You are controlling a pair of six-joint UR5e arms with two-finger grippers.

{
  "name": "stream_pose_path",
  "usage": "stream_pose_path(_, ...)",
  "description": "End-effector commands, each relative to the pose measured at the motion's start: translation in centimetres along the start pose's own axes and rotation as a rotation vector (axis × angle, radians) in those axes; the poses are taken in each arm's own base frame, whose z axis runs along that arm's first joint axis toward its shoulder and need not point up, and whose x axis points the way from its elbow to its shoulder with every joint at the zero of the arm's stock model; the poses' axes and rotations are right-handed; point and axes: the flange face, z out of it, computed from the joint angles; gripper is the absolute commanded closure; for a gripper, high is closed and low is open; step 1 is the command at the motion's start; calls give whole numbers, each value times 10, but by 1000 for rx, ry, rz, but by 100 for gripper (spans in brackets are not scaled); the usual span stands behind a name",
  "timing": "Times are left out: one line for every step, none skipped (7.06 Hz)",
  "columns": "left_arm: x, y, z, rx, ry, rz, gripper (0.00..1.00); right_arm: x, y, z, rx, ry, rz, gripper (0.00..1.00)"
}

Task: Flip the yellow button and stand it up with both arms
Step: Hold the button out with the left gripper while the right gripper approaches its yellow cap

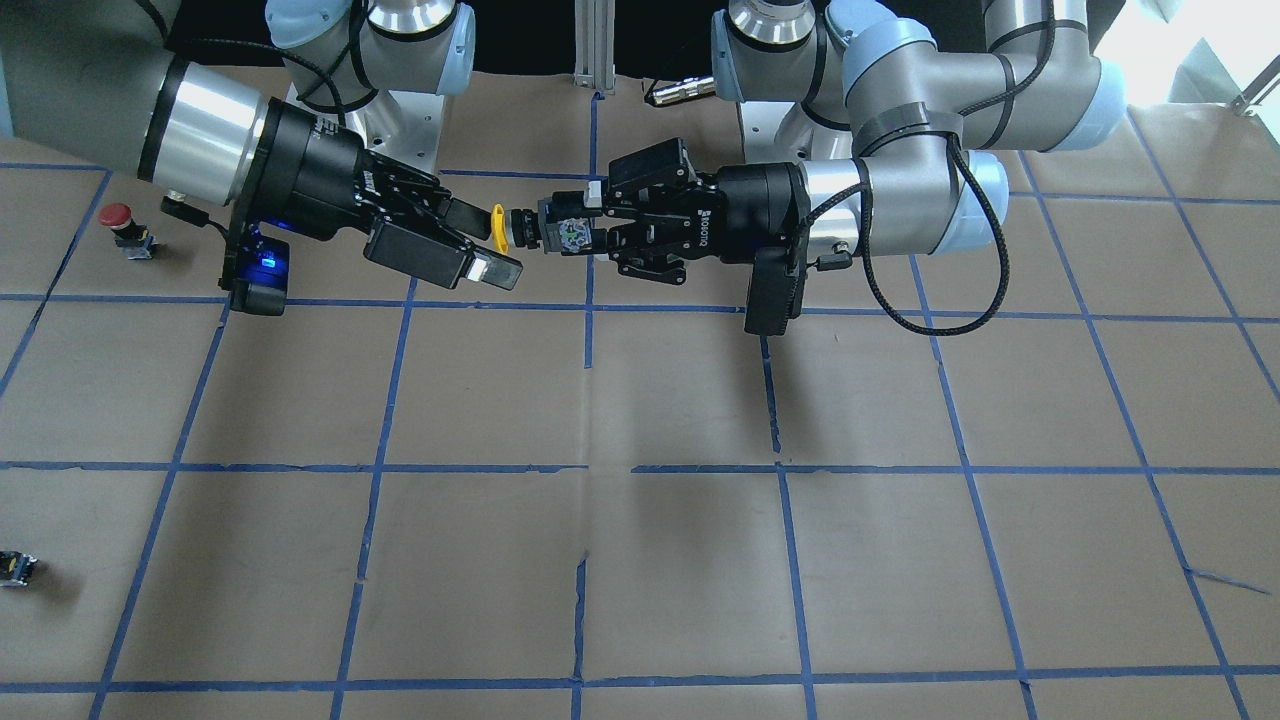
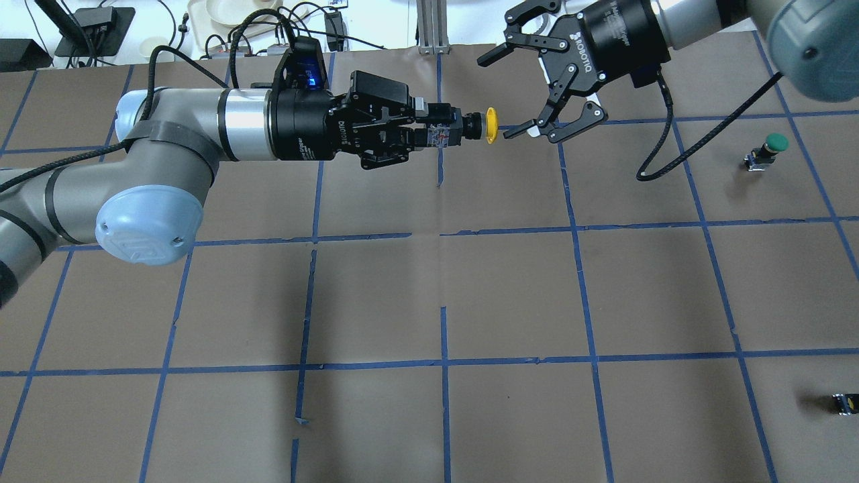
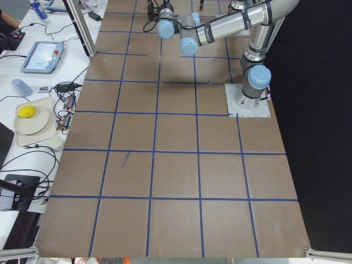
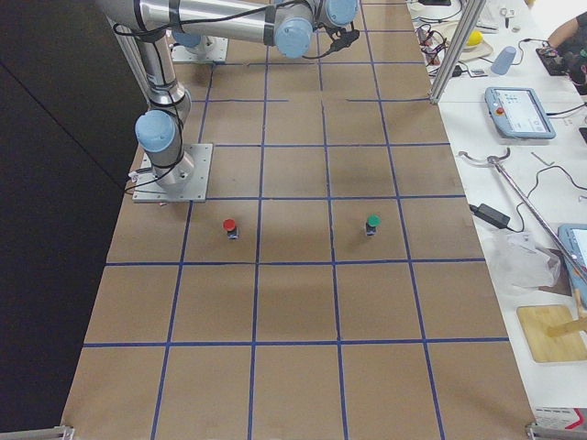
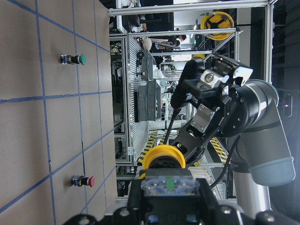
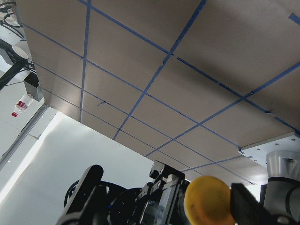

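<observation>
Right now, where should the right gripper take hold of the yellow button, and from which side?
Probably the cap's rim, from the cap end. The yellow button lies horizontal in mid-air, its body shut in the left gripper, so only the round cap, facing the open right gripper, is free.

The left arm [image 2: 241,124] and right arm [image 1: 200,125] are silver-grey tubes with light-blue joint caps [image 2: 149,225]. Black braided cables [image 1: 935,332] trail along them. The black left gripper [image 2: 436,134] and right gripper [image 1: 488,243] bear white ROBOTIQ lettering [image 2: 580,50]; blue lights [image 1: 262,262] glow beside the wrists.
</observation>
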Motion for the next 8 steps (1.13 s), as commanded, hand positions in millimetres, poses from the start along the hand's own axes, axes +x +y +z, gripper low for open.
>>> stream_pose_path(1,1,0,-1,-1,3,91,1,5,8,5,10,0,8)
stream_pose_path(3,1,0,-1,-2,7,91,5,3,7,32,34,0,8)
stream_pose_path(2,1,0,-1,-3,9,91,8,9,4,47,43,-4,8)
stream_pose_path(3,1,0,0,-5,18,91,10,11,3,56,47,-5,8)
stream_pose_path(3,1,-1,1,-8,18,91,12,13,3,56,47,-3,8)
stream_pose_path(3,1,-1,1,-9,21,91,13,18,1,57,46,-3,8)
stream_pose_path(3,2,0,-1,-9,21,91,15,20,1,56,47,0,21)
stream_pose_path(4,1,0,-1,-9,21,91,18,17,4,49,51,6,52)
